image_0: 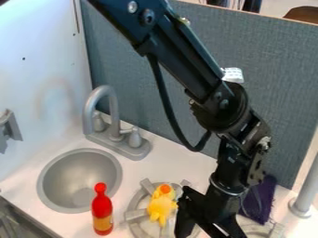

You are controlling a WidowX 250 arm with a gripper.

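Yellow toy (pixel 162 204), with an orange tip, lies on the grey stove burner (pixel 132 215), just beside the black gripper (pixel 208 229); whether they touch, I cannot tell. The gripper hangs low with its fingers spread and nothing seen pinched between them. The nearer finger could nudge the toy off the burner if the arm swung toward it, and a grasp off its middle could let the uneven body roll or slip. Behind the gripper is a purple cloth (pixel 260 200), which could snag on a wide sweep. Farther out, a slim red bottle (pixel 102 213) stands upright near the sink (pixel 48 190), easily toppled by a sideways knock, with the curved faucet (pixel 114 111) behind.
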